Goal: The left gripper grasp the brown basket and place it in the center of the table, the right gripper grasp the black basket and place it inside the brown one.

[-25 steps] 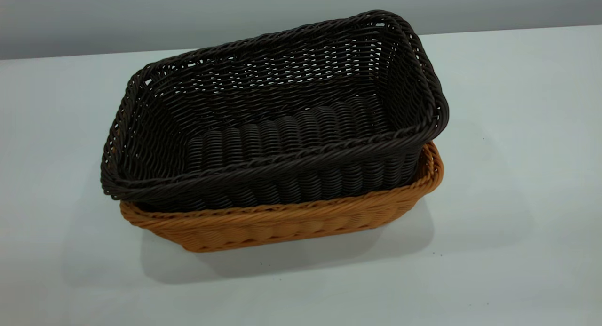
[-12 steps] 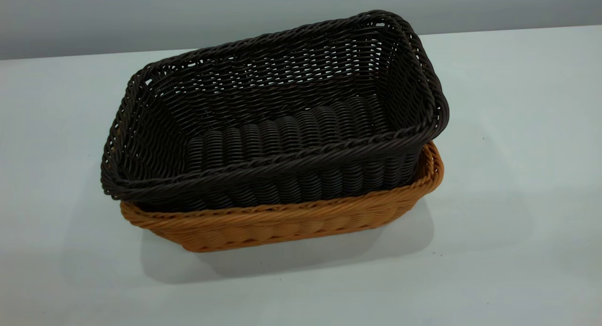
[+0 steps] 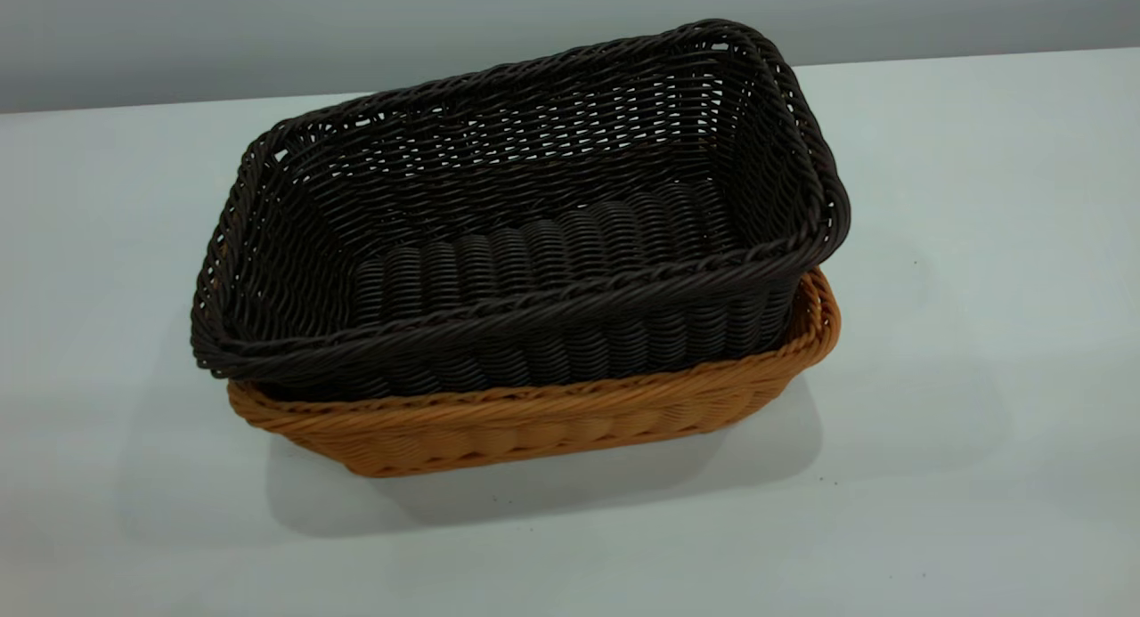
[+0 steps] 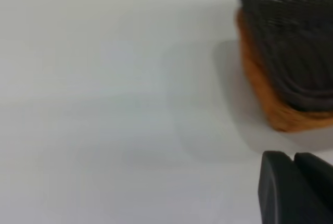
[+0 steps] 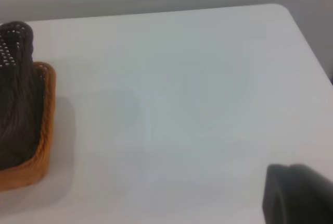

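The black basket [image 3: 534, 243] sits nested inside the brown basket [image 3: 534, 421] in the middle of the white table [image 3: 980, 332]; only the brown one's rim and lower wall show below it. Neither arm appears in the exterior view. In the left wrist view, the left gripper [image 4: 294, 155] hovers over bare table, apart from the stacked black basket [image 4: 296, 36] and brown basket [image 4: 265, 99], its two fingers pressed together and empty. The right gripper [image 5: 290, 168] is also well away from the black basket [image 5: 15, 104] and brown basket [image 5: 44, 130], fingers together, holding nothing.
A grey wall runs behind the table's far edge [image 3: 980, 56]. The right wrist view shows a rounded table corner [image 5: 283, 9]. White tabletop surrounds the baskets on all sides.
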Controlling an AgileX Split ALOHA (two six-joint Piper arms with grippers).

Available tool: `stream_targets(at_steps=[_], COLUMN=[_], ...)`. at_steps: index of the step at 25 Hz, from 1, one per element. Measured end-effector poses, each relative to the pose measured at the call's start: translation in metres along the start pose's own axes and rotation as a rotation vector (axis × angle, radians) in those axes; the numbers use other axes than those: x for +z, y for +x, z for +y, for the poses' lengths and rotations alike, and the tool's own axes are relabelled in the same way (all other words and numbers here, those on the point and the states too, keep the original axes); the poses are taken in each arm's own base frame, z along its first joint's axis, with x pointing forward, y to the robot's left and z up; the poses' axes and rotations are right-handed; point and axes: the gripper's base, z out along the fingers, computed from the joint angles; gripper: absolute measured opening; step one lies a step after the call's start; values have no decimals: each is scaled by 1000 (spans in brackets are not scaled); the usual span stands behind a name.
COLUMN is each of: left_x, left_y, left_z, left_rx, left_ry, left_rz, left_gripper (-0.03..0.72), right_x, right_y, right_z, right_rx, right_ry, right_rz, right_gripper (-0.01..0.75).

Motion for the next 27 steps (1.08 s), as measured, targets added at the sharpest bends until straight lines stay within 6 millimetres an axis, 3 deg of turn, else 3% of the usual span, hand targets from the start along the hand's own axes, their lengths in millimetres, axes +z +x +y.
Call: stream_targets(at_steps=[27], left_x=[-3], left_y=[2], left_z=[0], left_rx=[-22], left_ry=[-35], left_rz=[-25], left_gripper=[59], right_x=[0], right_y=[0], right_z=[0], right_rx=[0], right_ry=[-2], right_rz=[-1], right_gripper=[0])
